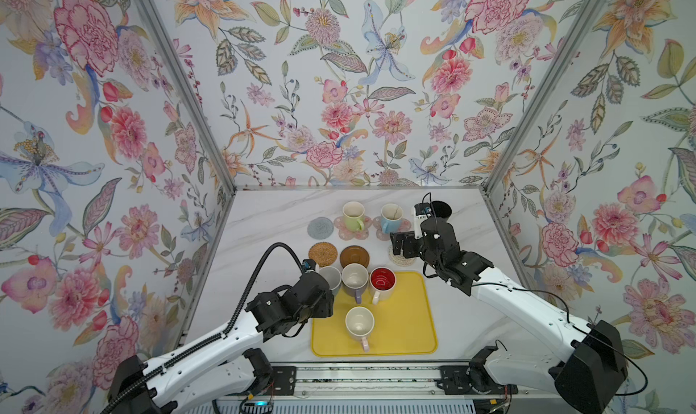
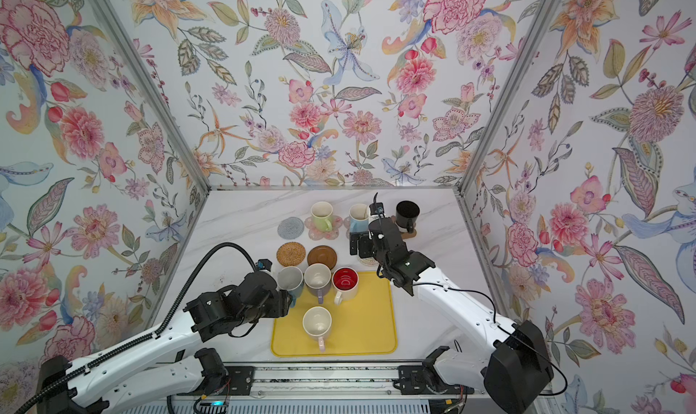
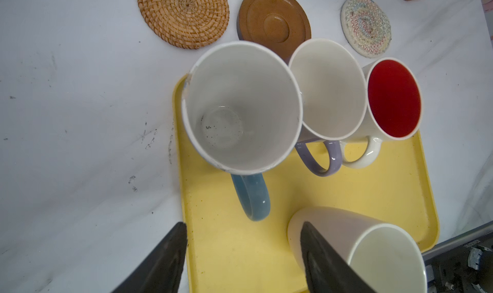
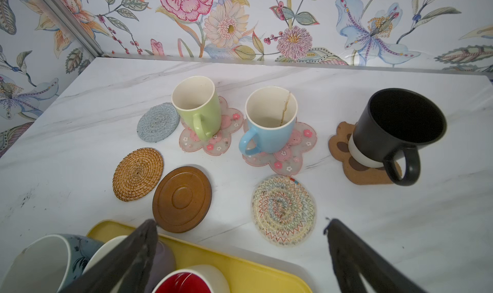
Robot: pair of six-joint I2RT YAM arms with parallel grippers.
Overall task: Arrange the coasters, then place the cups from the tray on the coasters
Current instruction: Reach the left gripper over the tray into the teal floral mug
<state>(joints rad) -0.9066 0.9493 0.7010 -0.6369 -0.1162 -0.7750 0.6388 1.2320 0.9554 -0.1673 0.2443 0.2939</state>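
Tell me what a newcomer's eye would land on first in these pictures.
The loud floral wallpaper on all three walls hits first. Next comes the bright yellow tray at the near edge of the white table, with the red-lined mug standing out at its far edge. Farther back, a green mug, a blue mug and a black mug each stand on a coaster.

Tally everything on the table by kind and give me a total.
Cups: 7
Coasters: 7
Tray: 1
Total: 15
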